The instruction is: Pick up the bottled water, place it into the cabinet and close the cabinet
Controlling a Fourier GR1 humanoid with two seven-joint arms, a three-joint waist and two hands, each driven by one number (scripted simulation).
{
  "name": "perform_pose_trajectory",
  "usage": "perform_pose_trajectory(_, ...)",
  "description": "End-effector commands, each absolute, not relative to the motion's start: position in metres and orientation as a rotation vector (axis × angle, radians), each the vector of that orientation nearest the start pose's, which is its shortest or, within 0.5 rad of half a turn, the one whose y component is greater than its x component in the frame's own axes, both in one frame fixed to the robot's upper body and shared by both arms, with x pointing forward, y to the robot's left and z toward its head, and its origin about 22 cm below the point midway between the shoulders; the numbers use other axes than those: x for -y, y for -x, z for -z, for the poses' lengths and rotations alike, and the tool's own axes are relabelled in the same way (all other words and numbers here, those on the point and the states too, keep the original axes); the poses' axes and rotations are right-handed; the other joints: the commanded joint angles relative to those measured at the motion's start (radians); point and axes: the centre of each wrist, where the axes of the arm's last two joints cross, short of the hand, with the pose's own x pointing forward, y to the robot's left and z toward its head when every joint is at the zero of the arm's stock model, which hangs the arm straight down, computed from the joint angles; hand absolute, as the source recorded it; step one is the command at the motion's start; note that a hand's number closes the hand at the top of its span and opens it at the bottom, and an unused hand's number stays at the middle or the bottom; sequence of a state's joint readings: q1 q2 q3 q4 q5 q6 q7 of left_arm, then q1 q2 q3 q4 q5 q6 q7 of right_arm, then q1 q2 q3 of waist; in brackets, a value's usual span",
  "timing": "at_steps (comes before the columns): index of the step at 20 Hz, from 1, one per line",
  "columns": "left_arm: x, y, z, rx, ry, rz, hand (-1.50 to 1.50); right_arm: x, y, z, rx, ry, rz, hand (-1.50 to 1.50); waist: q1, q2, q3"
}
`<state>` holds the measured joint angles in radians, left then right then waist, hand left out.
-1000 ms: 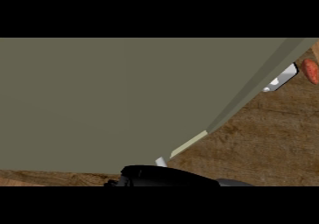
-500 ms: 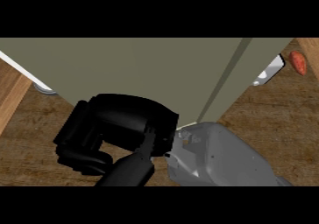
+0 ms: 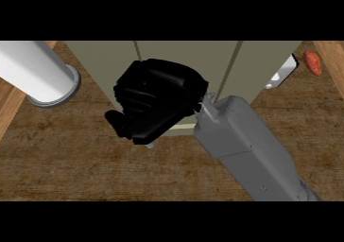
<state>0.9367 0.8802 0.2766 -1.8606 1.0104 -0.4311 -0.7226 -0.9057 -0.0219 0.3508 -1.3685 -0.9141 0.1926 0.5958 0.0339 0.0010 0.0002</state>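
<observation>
Right hand (image 3: 157, 101) overlaps the cabinet (image 3: 202, 56); bottled water unseen.

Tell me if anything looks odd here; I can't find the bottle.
The bottled water shows nowhere; the right hand over the grey-green cabinet may hide it. A white cylinder juts in at upper left. Nothing looks spilled or damaged.

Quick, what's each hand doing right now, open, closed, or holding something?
Right hand: in view over the cabinet; open, closed or holding something cannot be told.
Left hand: not in view.
</observation>
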Motion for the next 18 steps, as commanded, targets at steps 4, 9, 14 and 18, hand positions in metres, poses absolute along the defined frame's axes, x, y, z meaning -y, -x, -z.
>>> perform_pose_trajectory(4,-0.447,-0.029,-0.093,1.881,0.168,-0.089,-1.50,0.059,-0.373,-0.175,1.267,-1.013,-0.596,1.50,-0.006,0.001,0.000)
perform_pose_trajectory(9,-0.449,-0.025,-0.095,1.896,0.186,-0.087,-1.50,0.066,-0.388,-0.193,1.418,-0.926,-0.631,1.50,-0.001,0.000,0.000)
perform_pose_trajectory(14,-0.441,-0.031,-0.082,1.867,0.180,-0.104,-1.50,0.068,-0.401,-0.199,1.489,-0.903,-0.622,1.50,-0.005,0.003,0.000)
perform_pose_trajectory(18,-0.452,-0.034,-0.092,1.881,0.177,-0.086,-1.50,0.072,-0.403,-0.215,1.590,-0.843,-0.597,-1.50,-0.003,0.002,-0.001)
